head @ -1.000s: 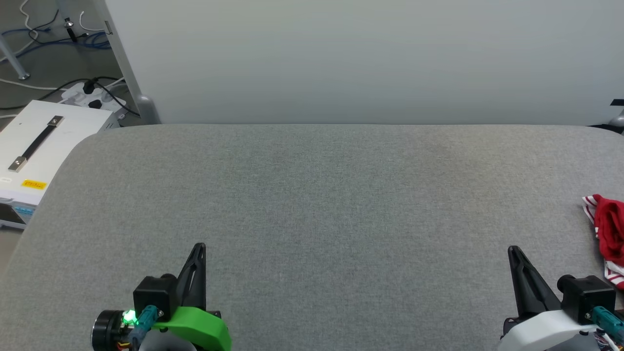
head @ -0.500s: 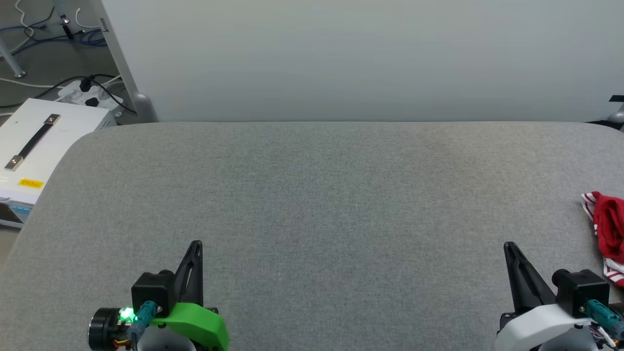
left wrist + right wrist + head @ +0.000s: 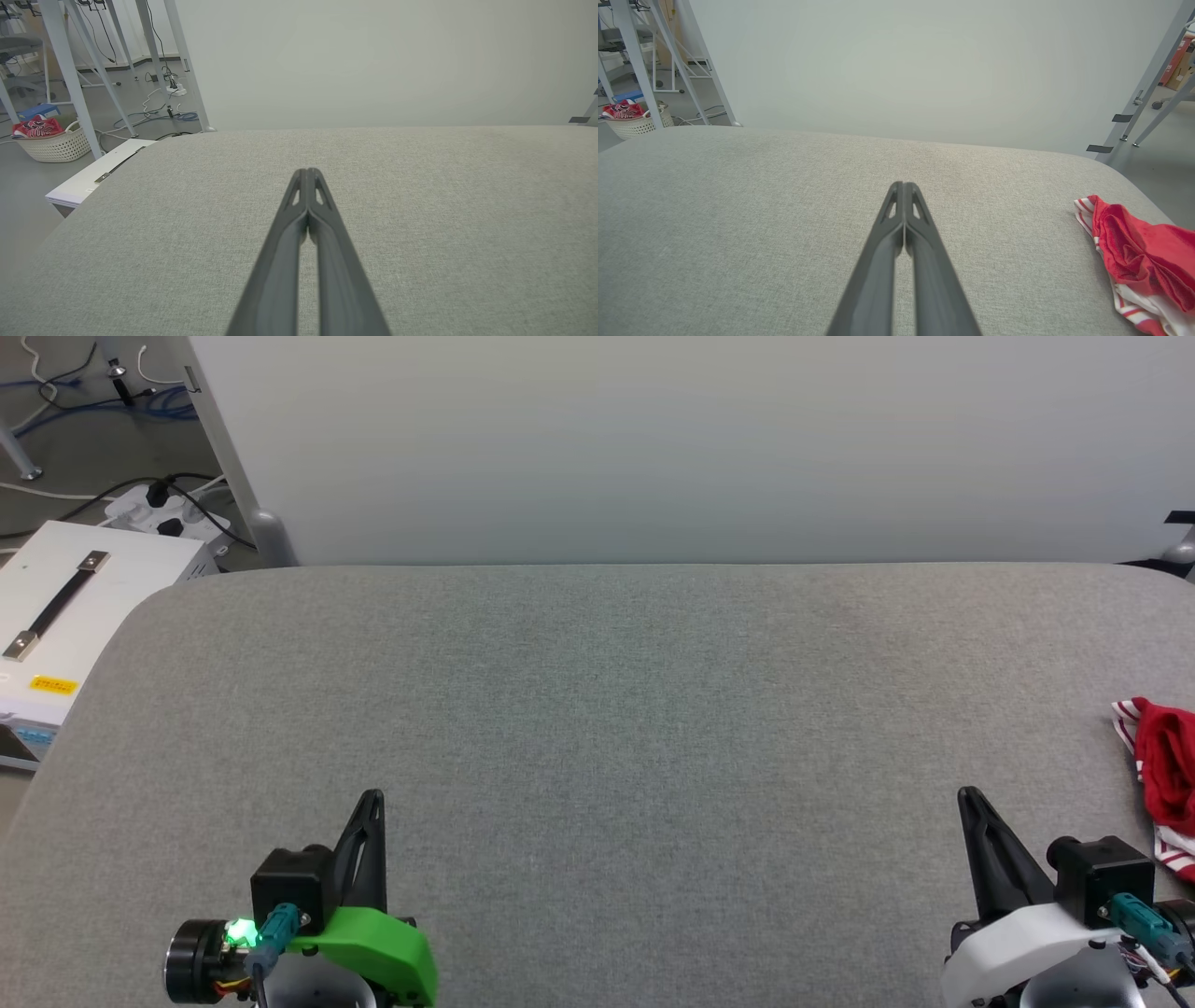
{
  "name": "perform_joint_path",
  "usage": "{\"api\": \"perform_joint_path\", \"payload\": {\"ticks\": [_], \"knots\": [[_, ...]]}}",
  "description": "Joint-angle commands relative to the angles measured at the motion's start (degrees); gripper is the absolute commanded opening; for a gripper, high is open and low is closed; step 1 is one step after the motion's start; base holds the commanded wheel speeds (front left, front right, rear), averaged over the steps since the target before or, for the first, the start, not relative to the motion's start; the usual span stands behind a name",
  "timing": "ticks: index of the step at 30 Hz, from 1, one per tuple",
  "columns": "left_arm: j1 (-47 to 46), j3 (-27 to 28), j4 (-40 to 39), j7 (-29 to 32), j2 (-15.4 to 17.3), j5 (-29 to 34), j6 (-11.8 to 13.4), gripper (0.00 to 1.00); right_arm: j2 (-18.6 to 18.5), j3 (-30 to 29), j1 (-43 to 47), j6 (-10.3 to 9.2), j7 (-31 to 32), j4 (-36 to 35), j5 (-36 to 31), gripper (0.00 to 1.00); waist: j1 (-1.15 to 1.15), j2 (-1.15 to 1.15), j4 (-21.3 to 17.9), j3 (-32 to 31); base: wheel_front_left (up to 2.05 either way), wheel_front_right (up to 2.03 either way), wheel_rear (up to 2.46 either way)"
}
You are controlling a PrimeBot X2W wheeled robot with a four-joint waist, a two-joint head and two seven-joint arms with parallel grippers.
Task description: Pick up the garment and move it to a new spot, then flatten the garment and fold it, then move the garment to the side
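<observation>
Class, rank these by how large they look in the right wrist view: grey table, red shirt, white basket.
1. Grey table.
2. Red shirt, cut off at the edge.
3. White basket, smallest, but far away, so true size is unsure.

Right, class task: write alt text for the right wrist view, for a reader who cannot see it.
A crumpled red-and-white shirt lies at the right of a grey table, apart from the shut right pincer pointing across the middle.

on the surface (image 3: 597,709) the garment (image 3: 1167,770) lies at the right edge, right of my right gripper (image 3: 969,796); my left gripper (image 3: 372,799) is by the front edge, well left.
</observation>
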Motion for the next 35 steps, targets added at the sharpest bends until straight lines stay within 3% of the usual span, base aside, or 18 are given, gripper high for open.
{"api": "perform_joint_path", "payload": {"ticks": [1, 35], "knots": [[-1.3, 0.4, -0.2, 0.3, -0.3, 0.7, -0.2, 0.00, 0.0, 0.2, -1.2, -0.04, 0.2, 0.4, -0.7, 0.00, 0.00, 0.00, 0.0, 0.0, 0.00, 0.00, 0.00], [-2.0, 3.3, -2.6, 4.2, -2.4, 4.7, -0.4, 0.00, 0.0, 1.2, -4.6, -0.05, 0.8, 3.4, -3.0, 0.00, 0.00, 0.00, -0.7, 1.2, 0.00, 0.00, 0.00]]}}
